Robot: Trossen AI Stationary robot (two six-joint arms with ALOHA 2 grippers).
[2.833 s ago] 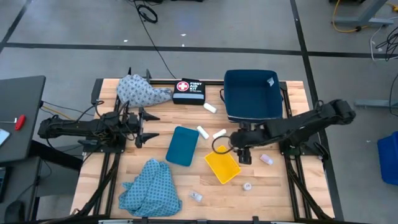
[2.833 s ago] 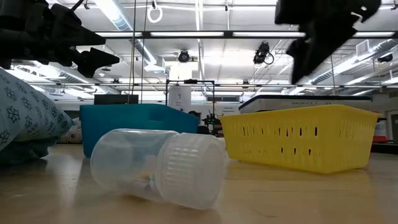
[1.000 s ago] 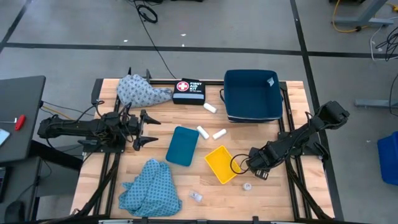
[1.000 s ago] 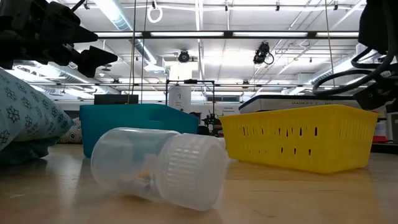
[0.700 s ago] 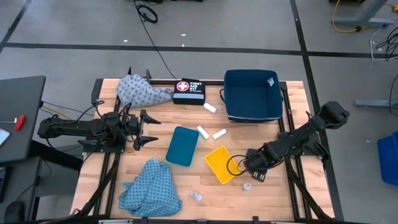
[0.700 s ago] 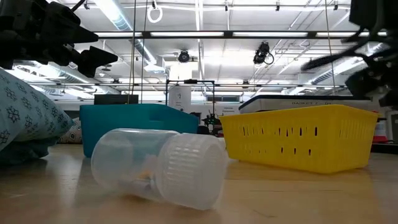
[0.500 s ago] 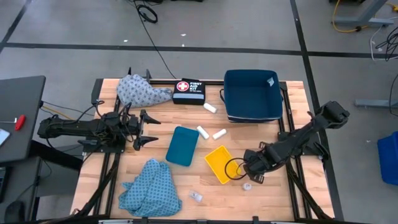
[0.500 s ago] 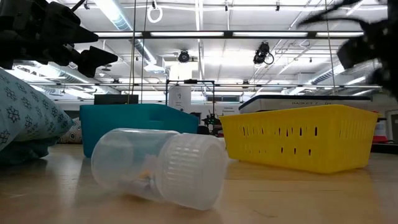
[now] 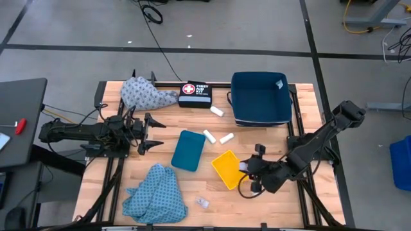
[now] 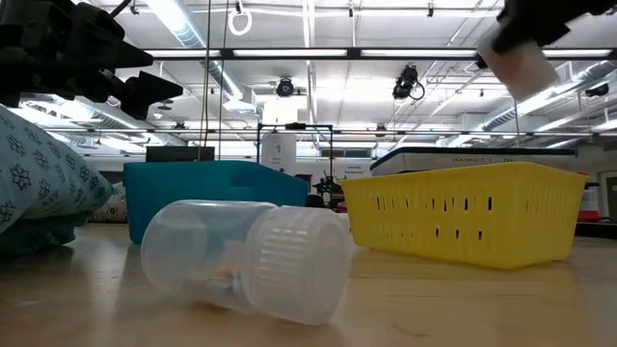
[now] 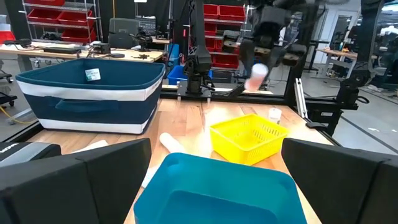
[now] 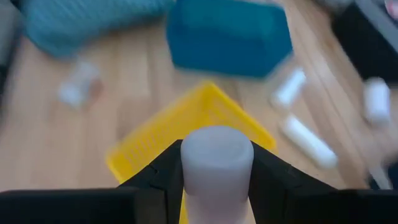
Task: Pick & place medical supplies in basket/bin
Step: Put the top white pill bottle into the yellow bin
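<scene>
My right gripper (image 9: 252,170) hovers over the right edge of the yellow basket (image 9: 228,169), shut on a pale vial (image 12: 216,155). The low view shows this vial (image 10: 516,60) high above the basket (image 10: 463,217). Another vial (image 9: 202,203) lies on its side near the table's near edge. Two white rolls (image 9: 209,136) (image 9: 226,138) lie beyond the basket, a third (image 9: 217,111) near the navy bin (image 9: 261,97). One blue patterned cloth (image 9: 149,94) rests at the far left, another (image 9: 156,193) at the near left. My left gripper (image 9: 153,133) waits open at the left. My right gripper pinches the pale vial between its two fingers (image 12: 163,179), one on each side of the vial's round body (image 12: 186,165). The fingers slant down from the table's right. The vial is lifted clear, above the yellow basket (image 12: 186,124).
A teal container (image 9: 188,150) sits left of the yellow basket. The black first aid pouch (image 9: 194,93) lies at the far edge beside the far cloth. Bare wood shows near the table's near right corner (image 9: 282,205).
My right gripper has dipped toward the near edge, then swung left toward the yellow basket and risen. It now carries a pale vial above the basket's right side. My left arm has kept still.
</scene>
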